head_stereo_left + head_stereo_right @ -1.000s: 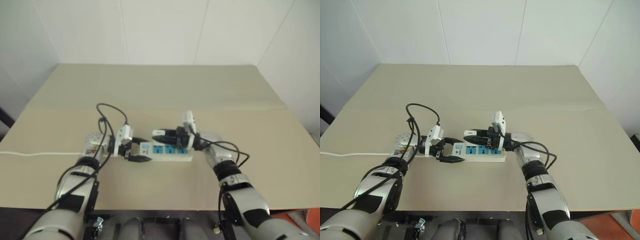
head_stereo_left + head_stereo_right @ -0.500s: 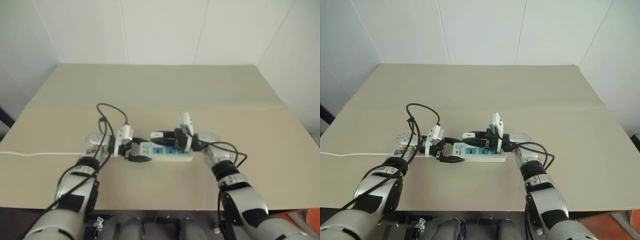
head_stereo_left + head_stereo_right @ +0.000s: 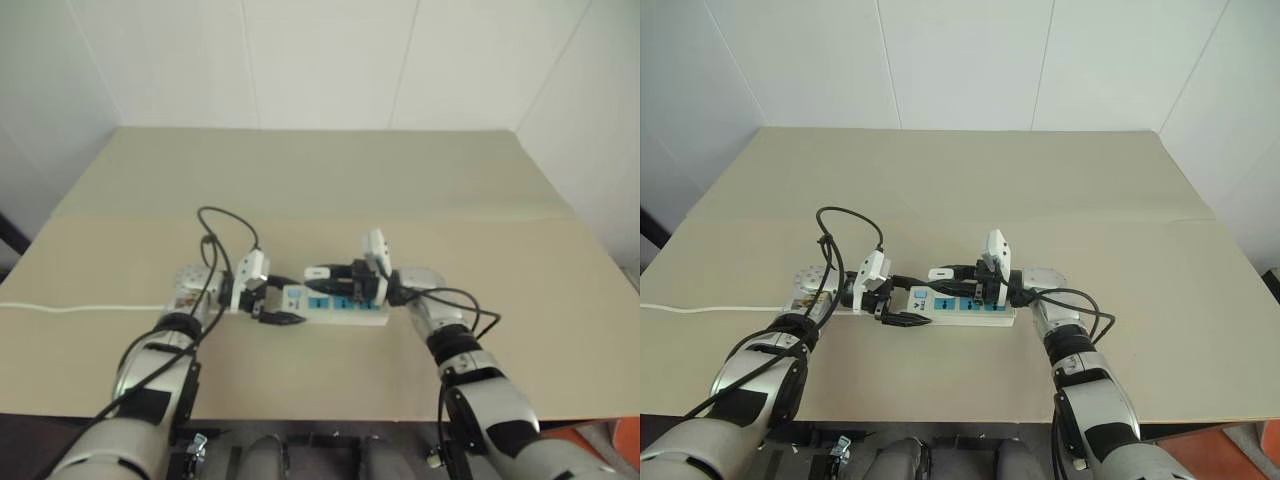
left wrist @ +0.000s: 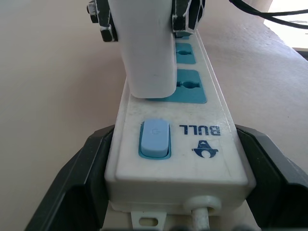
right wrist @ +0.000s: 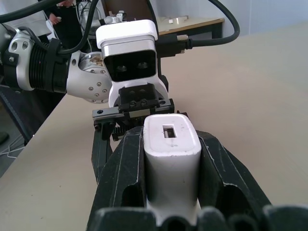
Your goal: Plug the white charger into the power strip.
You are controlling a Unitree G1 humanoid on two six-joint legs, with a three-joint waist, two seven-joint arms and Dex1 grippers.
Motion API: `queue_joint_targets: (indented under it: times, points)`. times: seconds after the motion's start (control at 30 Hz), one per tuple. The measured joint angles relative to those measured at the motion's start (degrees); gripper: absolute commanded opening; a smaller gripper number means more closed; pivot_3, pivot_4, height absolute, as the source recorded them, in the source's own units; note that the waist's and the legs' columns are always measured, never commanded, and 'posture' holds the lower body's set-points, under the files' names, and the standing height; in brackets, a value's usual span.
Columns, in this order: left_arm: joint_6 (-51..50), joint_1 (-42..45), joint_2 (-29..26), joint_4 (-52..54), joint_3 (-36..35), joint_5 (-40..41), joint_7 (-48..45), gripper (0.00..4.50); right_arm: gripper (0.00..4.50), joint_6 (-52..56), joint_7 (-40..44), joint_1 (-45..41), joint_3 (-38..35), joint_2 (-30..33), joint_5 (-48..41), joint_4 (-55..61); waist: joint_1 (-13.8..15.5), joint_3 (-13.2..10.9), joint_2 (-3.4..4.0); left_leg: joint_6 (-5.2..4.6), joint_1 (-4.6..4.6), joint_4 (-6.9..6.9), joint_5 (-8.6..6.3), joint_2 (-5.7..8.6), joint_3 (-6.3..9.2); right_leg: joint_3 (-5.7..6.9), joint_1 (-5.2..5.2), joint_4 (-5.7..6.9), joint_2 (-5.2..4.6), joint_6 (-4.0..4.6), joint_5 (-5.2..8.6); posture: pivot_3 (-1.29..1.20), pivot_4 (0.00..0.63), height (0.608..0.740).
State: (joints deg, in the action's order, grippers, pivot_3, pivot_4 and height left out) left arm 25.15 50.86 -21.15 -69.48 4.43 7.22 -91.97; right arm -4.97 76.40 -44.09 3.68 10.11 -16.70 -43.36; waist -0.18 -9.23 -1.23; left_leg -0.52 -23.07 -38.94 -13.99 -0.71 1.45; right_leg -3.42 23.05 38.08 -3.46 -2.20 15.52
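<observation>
The right pincer pinches the white charger, one black finger pressed against each of its long sides. In the right wrist view the charger's end face with a small rectangular port faces the camera. In the left wrist view the charger is held just above the power strip, over the blue socket face nearest the switch and off to one side of it; it is not yet plugged in.

The left pincer is clamped on the switch end of the power strip, one black finger against each long side, next to the pale blue switch and the printed "BULL" mark. The thin white cord leaves that end and runs along the tabletop toward nine o'clock.

In the head views the power strip lies flat near the middle of the tabletop, its length running from nine to three o'clock. The left pincer meets it from the nine o'clock side, and the right pincer reaches in from three o'clock, above the blue sockets. Black cables loop over the left wrist.
</observation>
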Motion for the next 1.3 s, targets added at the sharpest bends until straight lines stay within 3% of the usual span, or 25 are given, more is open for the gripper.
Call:
queue_joint_targets:
  times: [0.67, 0.8, 1.3]
  points:
    - [-0.27, -0.08, -0.16, -0.17, 0.41, -0.08, 0.38, 3.31, 1.11, -11.85, -1.54, 0.94, 2.76, 0.03, 3.86, -1.85, -0.2, 0.0, 0.0, 0.0, 0.39, 0.04, 0.0, -0.01, 0.0, 0.0, -0.41, -0.07, 0.01, 0.0, 0.0, 0.0, 0.15, 0.74]
    - [-0.36, -0.3, -0.33, -0.42, 0.48, -0.2, 0.72, 3.31, 1.11, -11.73, -2.15, 0.29, 3.61, 0.02, 4.28, -2.8, -0.51, 0.0, 0.0, 0.0, 0.81, 0.12, -0.01, -0.01, 0.0, 0.0, -0.82, -0.16, 0.01, -0.01, 0.01, 0.0, 0.15, 0.74]
    - [-0.58, -0.3, -0.73, -0.94, 0.75, -0.22, 1.33, 3.31, 1.11, -6.91, -3.43, -1.29, 4.51, 0.0, 4.22, -3.49, -0.8, 0.05, 0.02, 0.0, 1.04, 0.1, -0.01, -0.03, -0.01, -0.04, -0.94, -0.04, 0.03, -0.01, 0.01, 0.0, 0.15, 0.74]
